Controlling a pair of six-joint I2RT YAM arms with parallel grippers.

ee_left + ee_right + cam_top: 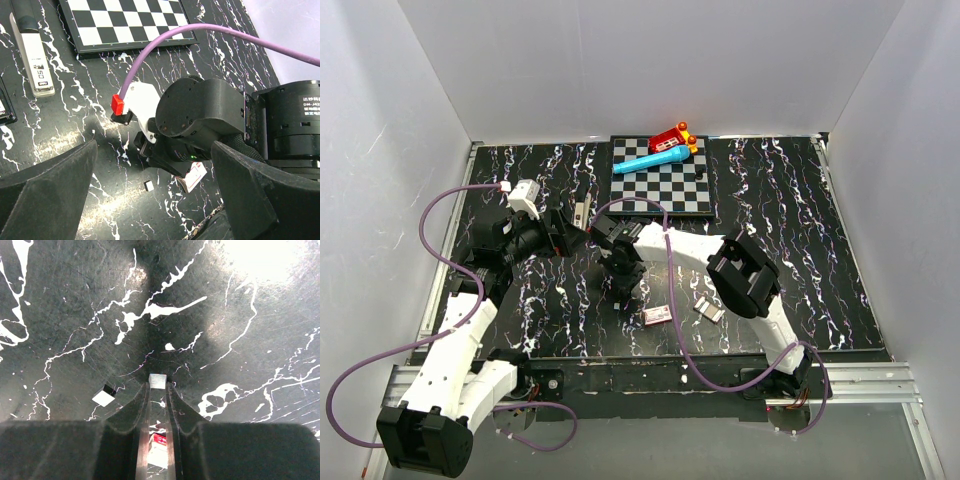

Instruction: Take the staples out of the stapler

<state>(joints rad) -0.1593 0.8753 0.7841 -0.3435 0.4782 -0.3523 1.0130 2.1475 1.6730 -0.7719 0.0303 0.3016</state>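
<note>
A: Start at the near edge. What lies there?

B: A white-and-red box point(657, 316) and, just to its right, a couple of loose silvery strips point(708, 308), all on the black marbled bench point(800, 230). I'd judge that this is the drop spot for what comes out of the stapler, within easy reach of the right arm.

A: And the right tool?

B: The right tool point(159, 387) points straight down at the bench, a little beyond the box. Its fingers are almost together, with a small ridged strip of staples point(158, 381) pinched at the very tips. A vertical approach suits so flat and small a piece. Whether it is off the bench yet, I cannot tell. A stray piece point(104, 396) lies just beside it, untouched.

A: The left one?

B: The left tool point(153, 143) is spread as wide as it goes and holds nothing. It faces the right wrist, probably parked clear or ready to steady the stapler.

A: Where is the stapler?

B: The stapler point(32, 55) lies flat farther back, near a corner of the chessboard point(660, 175), apart from both tools. Whether staples remain inside, I cannot tell.
</note>
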